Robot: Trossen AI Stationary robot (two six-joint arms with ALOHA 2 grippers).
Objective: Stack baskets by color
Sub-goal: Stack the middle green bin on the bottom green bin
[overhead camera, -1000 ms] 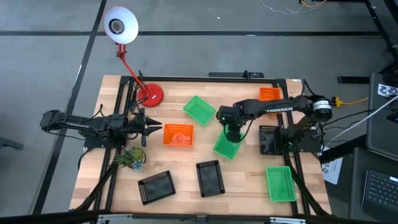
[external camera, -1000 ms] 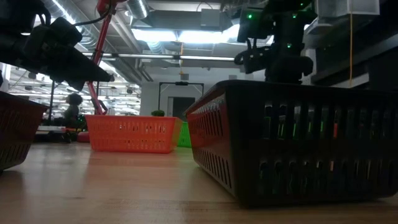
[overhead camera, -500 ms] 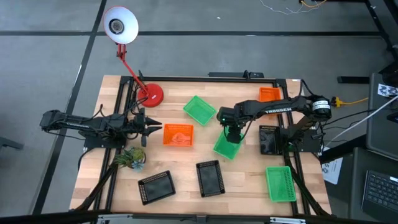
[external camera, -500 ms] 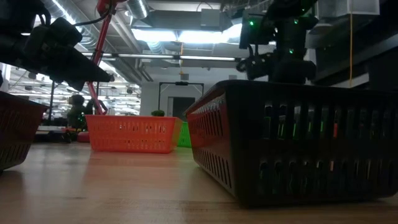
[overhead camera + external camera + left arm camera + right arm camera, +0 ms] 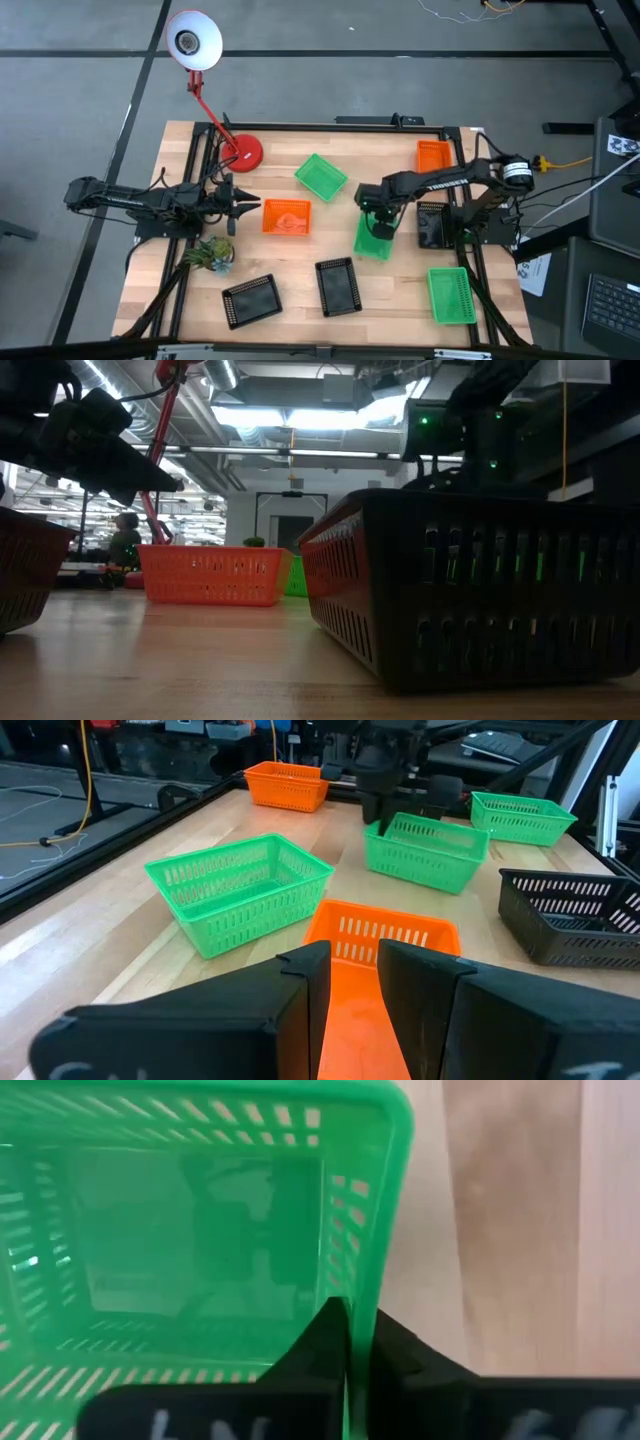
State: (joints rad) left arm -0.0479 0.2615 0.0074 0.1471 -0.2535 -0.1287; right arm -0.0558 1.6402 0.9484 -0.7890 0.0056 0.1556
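The wooden table [image 5: 300, 255], pale planked and smooth, carried eight baskets, all shallow rectangular trays of slotted plastic mesh with slightly flared walls. None was stacked yet, so the sorting looked to be at its start.

The step in hand was picking up a green basket [image 5: 372, 238] near the middle of the table, between an orange basket [image 5: 286, 217] and a black basket [image 5: 432, 224]. The right gripper [image 5: 381, 224] stood over its rim, and the right wrist view showed the two fingers clamped together on the thin green wall [image 5: 365, 1230], one inside and one outside. The next move probably called for lifting it level and carrying it to another green one, either the tilted second green basket [image 5: 320, 176] farther back or the third green basket [image 5: 450, 295] at the near right, then lowering it squarely so the walls nested.

The left gripper [image 5: 250, 208] waited just beside the orange basket, its fingers apart with only a narrow gap.

A further orange basket [image 5: 433, 155] sat at the far right; two more black baskets [image 5: 338, 286] and [image 5: 251, 300] lay along the near edge.
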